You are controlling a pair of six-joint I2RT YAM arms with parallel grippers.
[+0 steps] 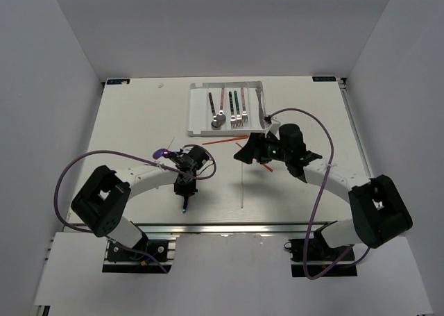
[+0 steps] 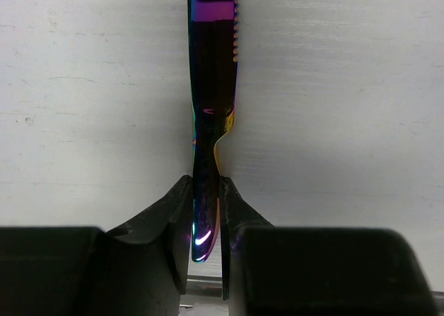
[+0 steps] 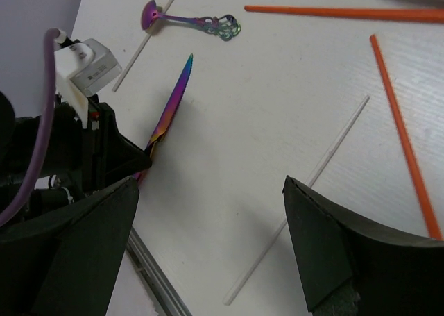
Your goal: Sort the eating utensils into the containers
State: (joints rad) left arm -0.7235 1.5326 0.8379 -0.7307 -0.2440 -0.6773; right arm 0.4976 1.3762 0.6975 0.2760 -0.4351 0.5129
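- looks like the pick-up step: left end effector (image 2: 206, 219) pinched tight on the handle of the iridescent knife (image 2: 214, 87), blade pointing straight away over the surface (image 2: 347, 121), front middle
- can't tell if lifted or resting
- right end effector (image 3: 208, 219) spread wide, holding nothing, hanging over the orange chopsticks (image 3: 402, 135)
- next up, probably: carry to the white tray (image 1: 198, 107) at the far side, line the blade up with a long compartment, beside the forks (image 1: 238, 114) there
- slim, glossy purple-green-gold, serrated edge, looks slippery, might pivot in the grip
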